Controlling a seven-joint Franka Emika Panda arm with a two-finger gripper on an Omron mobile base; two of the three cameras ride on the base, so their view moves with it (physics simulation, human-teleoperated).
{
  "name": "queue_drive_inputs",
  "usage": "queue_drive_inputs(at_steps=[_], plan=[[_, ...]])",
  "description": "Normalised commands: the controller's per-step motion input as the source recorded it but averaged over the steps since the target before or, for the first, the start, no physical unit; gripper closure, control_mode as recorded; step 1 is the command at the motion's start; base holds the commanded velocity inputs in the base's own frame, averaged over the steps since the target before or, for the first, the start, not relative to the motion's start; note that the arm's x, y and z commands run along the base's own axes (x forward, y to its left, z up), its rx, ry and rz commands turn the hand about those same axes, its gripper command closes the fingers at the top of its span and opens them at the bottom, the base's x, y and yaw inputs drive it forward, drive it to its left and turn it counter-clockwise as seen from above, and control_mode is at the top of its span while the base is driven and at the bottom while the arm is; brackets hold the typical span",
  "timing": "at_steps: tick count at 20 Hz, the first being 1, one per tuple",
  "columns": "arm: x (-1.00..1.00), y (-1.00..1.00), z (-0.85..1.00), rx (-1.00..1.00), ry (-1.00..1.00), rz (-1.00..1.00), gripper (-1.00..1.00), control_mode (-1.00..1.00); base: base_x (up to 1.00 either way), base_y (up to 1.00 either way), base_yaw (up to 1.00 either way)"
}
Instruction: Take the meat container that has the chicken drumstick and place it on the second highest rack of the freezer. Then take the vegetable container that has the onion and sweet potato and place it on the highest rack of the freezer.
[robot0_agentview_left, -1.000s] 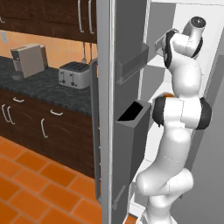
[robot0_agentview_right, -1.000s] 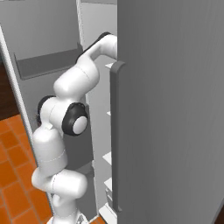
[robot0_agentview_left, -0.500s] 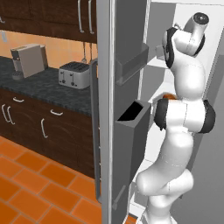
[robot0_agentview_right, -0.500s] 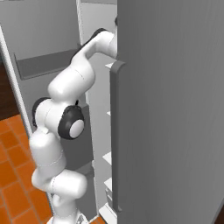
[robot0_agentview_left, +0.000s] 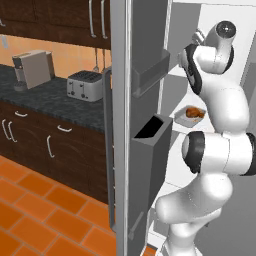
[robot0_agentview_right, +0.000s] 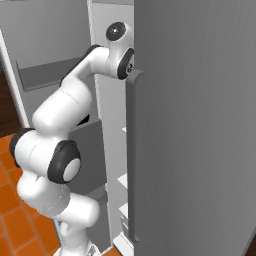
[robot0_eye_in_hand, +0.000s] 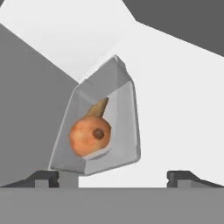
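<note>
In the hand view the vegetable container, a shallow grey tray, rests on a white freezer shelf. It holds the round onion and the tan sweet potato behind it. My gripper is open, its fingertips wide apart just short of the tray's near edge, gripping nothing. In the left base view the meat container with the chicken drumstick sits on a lower shelf, beside my arm, which reaches up into the freezer.
The open freezer door carries dark grey bins left of my arm. The other door with its bar handle stands close on the right. A toaster and coffee machine sit on the dark counter.
My arm has bent more and its elbow has dropped. The wrist stays high inside the freezer.
</note>
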Motion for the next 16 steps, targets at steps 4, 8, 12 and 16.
queue_drive_inputs(at_steps=[4,8,12,16], plan=[[-0.66,0.44,-0.01,-0.05,-0.12,-0.09,-1.0,-1.0,0.0,0.0,0.0],[-0.97,0.08,0.02,0.0,-0.04,-0.1,-1.0,-1.0,0.0,0.0,0.0],[-1.0,0.0,0.11,0.0,0.0,-0.1,-1.0,-1.0,0.0,0.0,0.0],[-1.0,0.1,0.21,0.0,0.0,-0.1,-1.0,-1.0,0.0,0.0,0.0]])
